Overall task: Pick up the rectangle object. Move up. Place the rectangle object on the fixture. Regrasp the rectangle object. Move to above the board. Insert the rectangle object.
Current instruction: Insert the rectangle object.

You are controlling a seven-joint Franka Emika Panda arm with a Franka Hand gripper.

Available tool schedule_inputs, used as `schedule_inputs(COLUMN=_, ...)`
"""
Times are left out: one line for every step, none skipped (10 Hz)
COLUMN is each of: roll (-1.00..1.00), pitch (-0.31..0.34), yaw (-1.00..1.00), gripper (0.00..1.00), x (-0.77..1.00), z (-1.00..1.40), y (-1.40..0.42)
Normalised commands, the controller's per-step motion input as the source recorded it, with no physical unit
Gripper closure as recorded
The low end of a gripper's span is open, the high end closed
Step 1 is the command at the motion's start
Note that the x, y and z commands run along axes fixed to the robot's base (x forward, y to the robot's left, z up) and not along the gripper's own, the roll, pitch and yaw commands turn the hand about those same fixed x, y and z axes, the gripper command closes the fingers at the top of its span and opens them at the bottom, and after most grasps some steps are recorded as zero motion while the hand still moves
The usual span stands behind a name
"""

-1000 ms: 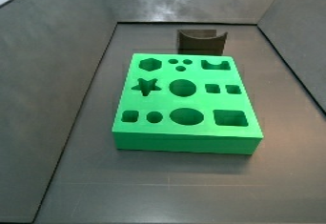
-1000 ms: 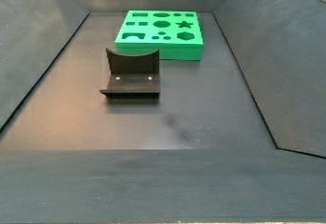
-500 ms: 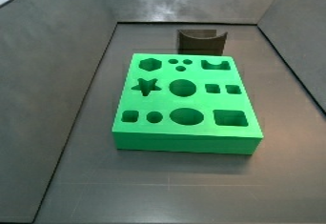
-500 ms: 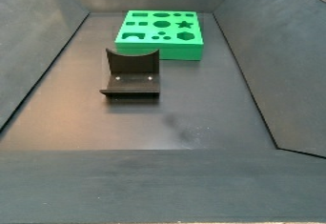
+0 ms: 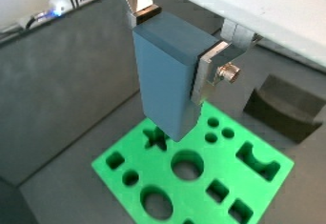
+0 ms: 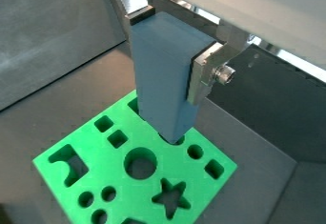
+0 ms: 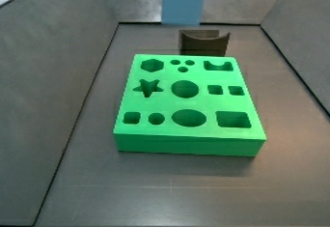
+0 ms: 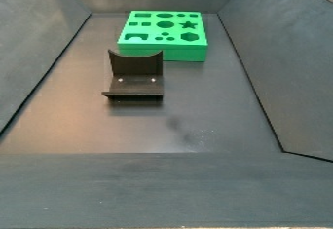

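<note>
Gripper (image 5: 178,47) clamped on rectangle object (image 5: 169,75), held upright high over board (image 6: 128,166). Step judged: move above board. Next: align block with matching hole, descend straight. Fixture (image 8: 134,74) empty.

Even soft light, faint shadows, wrist views slightly blurred, gripper (image 5: 173,51) close-up

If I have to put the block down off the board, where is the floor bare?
The tool holds the blue block above the green board. The widest bare floor lies in front of the dark fixture, away from the board. Narrow strips run along the side walls. The gap between fixture and board is tight.
</note>
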Motion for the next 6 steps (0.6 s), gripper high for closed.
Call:
schedule_inputs(roll=0.02, pitch=0.034, yaw=0.21, gripper=1.00, x=0.94, z=-0.44, y=-0.18)
schedule_inputs(roll=0.03, pitch=0.037, yaw=0.21, gripper=1.00, x=0.94, z=-0.43, y=-0.17)
schedule_inputs(roll=0.08, pitch=0.043, yaw=0.18, gripper=1.00, x=0.94, z=-0.44, y=-0.18)
schedule_inputs(roll=0.11, pitch=0.046, yaw=0.16, gripper=1.00, x=0.94, z=-0.45, y=-0.20)
schedule_inputs(roll=0.13, pitch=0.036, yaw=0.11, gripper=1.00, x=0.96, z=-0.44, y=-0.27)
schedule_inputs(roll=0.09, pitch=0.000, yaw=0.17, gripper=1.00, x=0.75, z=-0.48, y=-0.29)
